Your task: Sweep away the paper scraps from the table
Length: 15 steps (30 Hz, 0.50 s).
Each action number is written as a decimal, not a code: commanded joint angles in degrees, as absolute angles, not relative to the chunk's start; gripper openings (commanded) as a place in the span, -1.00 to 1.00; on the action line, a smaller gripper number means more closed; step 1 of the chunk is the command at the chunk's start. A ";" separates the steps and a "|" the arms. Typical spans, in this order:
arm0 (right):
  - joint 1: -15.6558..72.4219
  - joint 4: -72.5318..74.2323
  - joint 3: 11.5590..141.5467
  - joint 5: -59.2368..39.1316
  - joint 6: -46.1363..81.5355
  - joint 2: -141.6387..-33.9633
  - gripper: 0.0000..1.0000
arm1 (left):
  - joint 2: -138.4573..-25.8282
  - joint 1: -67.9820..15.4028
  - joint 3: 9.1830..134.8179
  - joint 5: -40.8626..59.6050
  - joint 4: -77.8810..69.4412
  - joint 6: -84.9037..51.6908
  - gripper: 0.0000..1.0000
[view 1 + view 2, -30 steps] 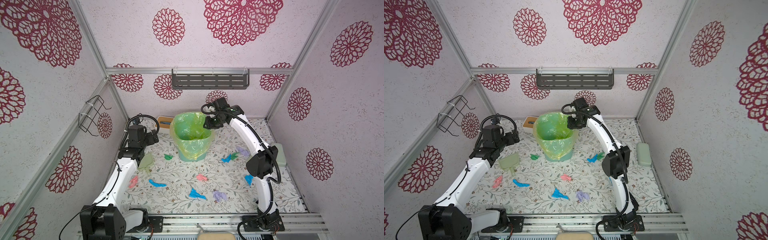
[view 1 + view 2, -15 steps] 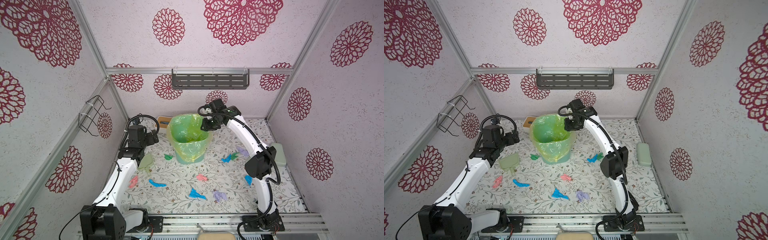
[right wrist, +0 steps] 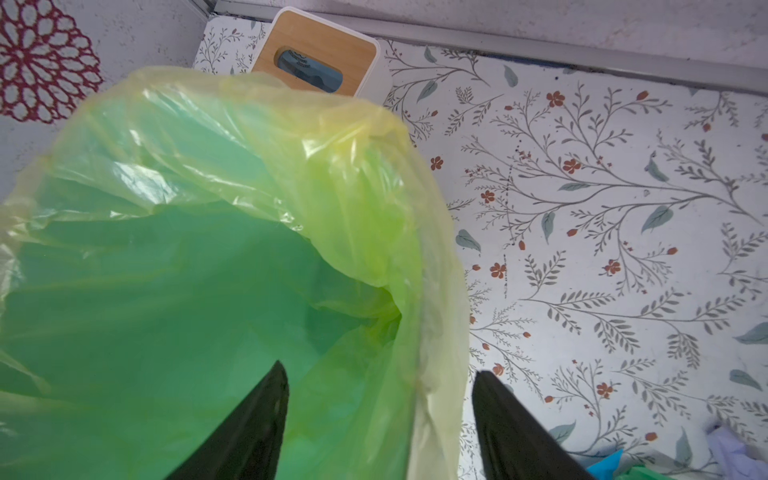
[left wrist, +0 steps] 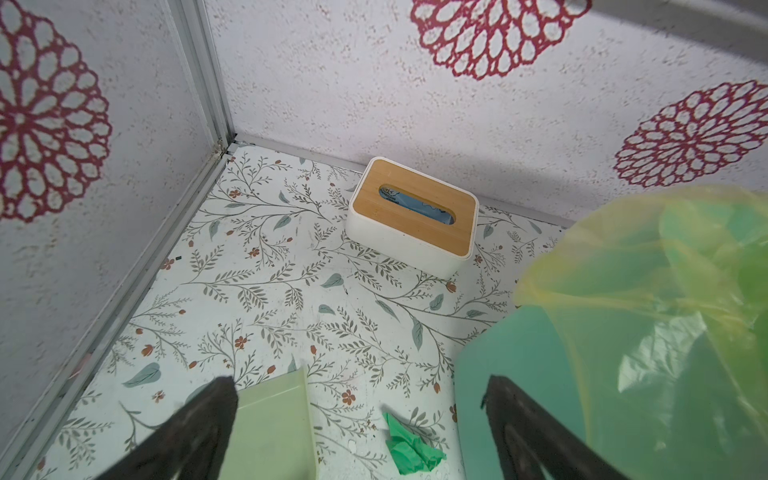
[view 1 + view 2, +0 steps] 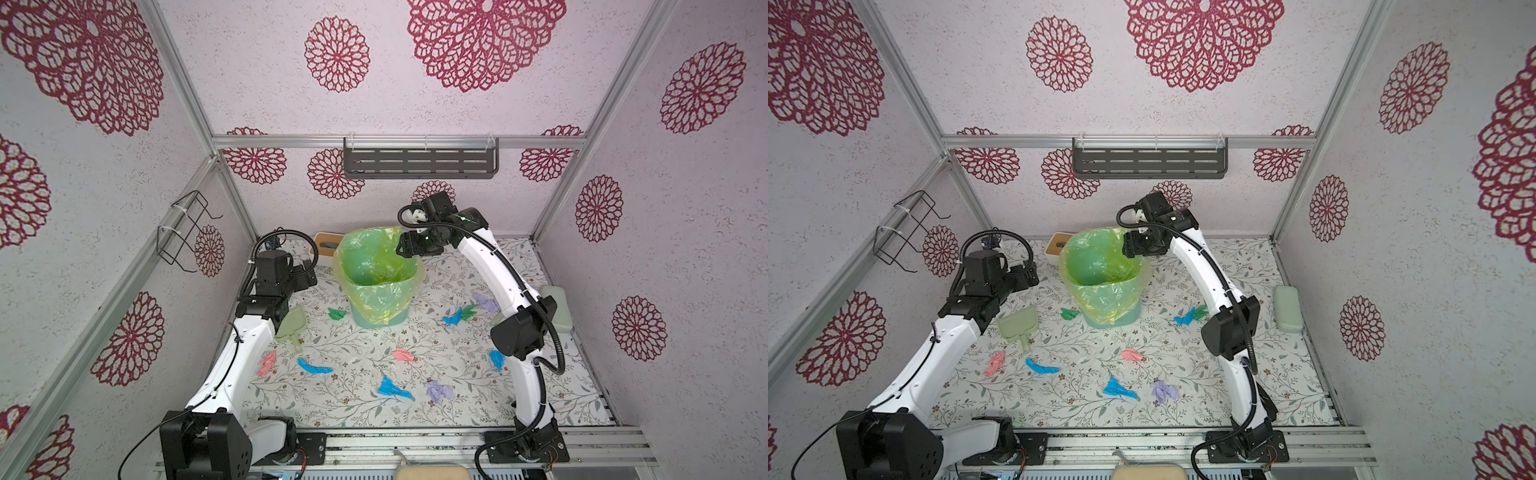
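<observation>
Several paper scraps lie on the table: a green one beside the bin, pink ones, blue ones and a lilac one. More sit by the right arm. My right gripper is open, its jaws astride the rim of the lined teal bin without pinching it. My left gripper hangs open and empty above the pale green dustpan and the green scrap.
A white tissue box with a wooden lid stands in the back left corner behind the bin. A pale green oblong case lies at the right wall. A grey shelf and a wire rack hang on the walls.
My right gripper drew the bin's rim slightly leftward, then opened its jaws off the rim. The left arm has not moved.
</observation>
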<state>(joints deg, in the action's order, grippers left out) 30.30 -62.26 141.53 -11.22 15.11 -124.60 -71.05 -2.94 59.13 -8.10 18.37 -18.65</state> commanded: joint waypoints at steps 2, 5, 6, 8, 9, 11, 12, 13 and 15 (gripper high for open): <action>28.73 -63.96 143.24 -8.51 15.19 -117.52 0.58 | -69.31 -2.55 60.49 -8.37 19.27 -18.43 0.94; 27.45 -64.57 143.13 -8.43 14.86 -115.66 0.66 | -68.63 -2.57 60.04 -8.35 19.37 -18.54 0.94; 27.11 -64.73 143.17 -8.43 14.78 -115.33 0.67 | -68.49 -2.51 59.90 -8.35 19.40 -18.53 0.94; 26.15 -65.08 143.17 -8.93 14.68 -114.18 0.70 | -68.24 -2.53 59.56 -8.44 19.48 -18.54 0.94; 25.77 -65.22 143.17 -9.17 14.68 -113.77 0.71 | -68.13 -2.55 59.45 -8.44 19.47 -18.59 0.94; 25.03 -65.64 143.17 -9.33 14.68 -112.99 0.73 | -67.99 -2.57 59.24 -8.50 19.54 -18.70 0.94; 24.69 -65.86 143.17 -9.15 14.68 -112.65 0.73 | -68.01 -2.55 59.16 -8.51 19.59 -18.79 0.94; 24.29 -66.21 143.17 -8.83 14.53 -112.21 0.74 | -67.93 -2.55 59.07 -8.44 19.62 -18.81 0.94; 23.33 -67.38 143.04 -7.84 14.17 -111.48 0.76 | -67.65 -2.55 58.93 -8.49 19.91 -18.94 0.94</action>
